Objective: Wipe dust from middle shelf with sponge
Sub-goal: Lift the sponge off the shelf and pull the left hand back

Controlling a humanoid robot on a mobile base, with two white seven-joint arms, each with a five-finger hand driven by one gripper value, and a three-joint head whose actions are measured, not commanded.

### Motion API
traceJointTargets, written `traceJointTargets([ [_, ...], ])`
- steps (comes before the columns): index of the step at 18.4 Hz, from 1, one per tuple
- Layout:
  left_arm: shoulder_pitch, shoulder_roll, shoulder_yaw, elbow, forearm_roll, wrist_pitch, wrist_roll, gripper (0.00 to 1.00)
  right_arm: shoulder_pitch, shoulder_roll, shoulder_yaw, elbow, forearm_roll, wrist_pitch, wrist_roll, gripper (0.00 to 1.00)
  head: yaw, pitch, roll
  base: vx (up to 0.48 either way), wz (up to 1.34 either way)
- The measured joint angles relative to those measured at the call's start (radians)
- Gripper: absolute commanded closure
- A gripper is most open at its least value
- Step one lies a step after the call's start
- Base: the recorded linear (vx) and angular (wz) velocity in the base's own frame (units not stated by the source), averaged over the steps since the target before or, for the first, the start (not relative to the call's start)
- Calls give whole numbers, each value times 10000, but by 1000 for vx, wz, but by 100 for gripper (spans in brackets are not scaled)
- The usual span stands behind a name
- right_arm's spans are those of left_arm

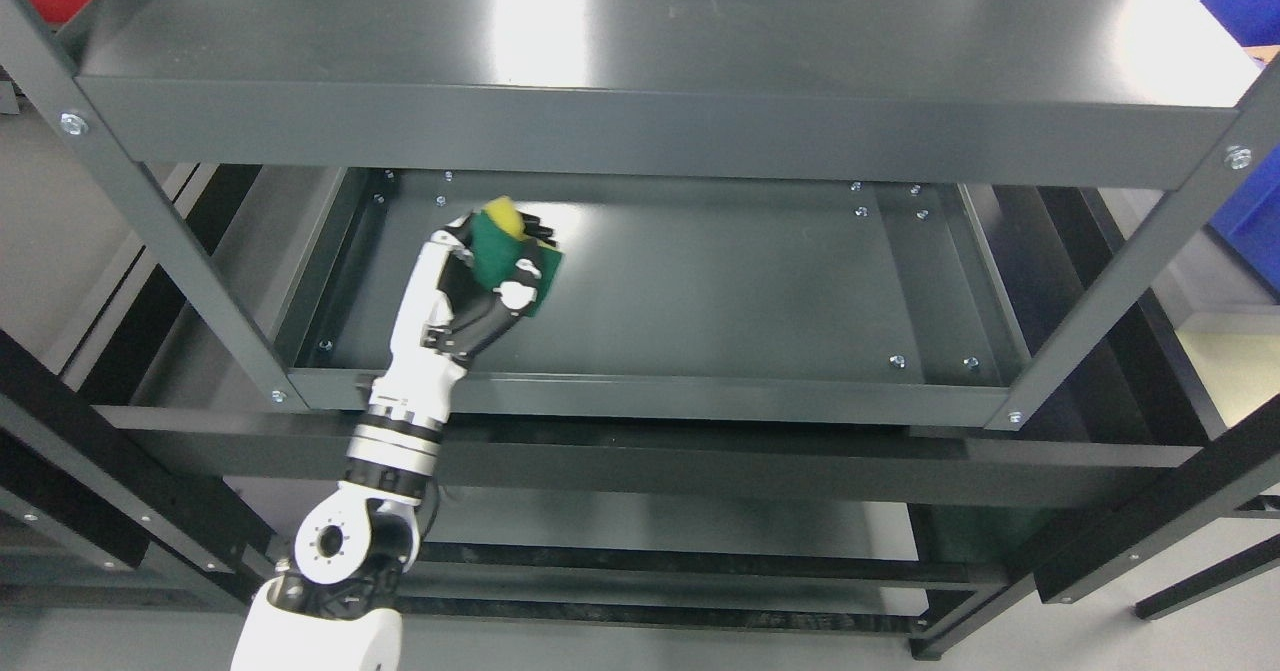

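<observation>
The white-and-black left arm rises from the lower left, wrist straight, its left hand (490, 276) reaching up and forward with fingers (520, 296) curled in a closed grasp.

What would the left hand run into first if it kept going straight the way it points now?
Probably the back edge of the middle shelf. The left hand, shut on the sponge, points up and slightly right toward the shelf's rear left area, with only bare panel ahead. Depth is hard to judge under the top shelf.

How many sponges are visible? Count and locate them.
1. The sponge is gripped in the left hand over the middle shelf, left side; the top shelf may hide others.
</observation>
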Motion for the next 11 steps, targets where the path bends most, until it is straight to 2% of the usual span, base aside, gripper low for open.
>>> traceJointTargets([
  [5,619,-13,946,-358,252,-311,-148,95,0,0,0,0,0,0,0,0,0,0,0,0,0],
  [11,948,-19,1449,-588,345,-518,-187,95,0,0,0,0,0,0,0,0,0,0,0,0,0],
])
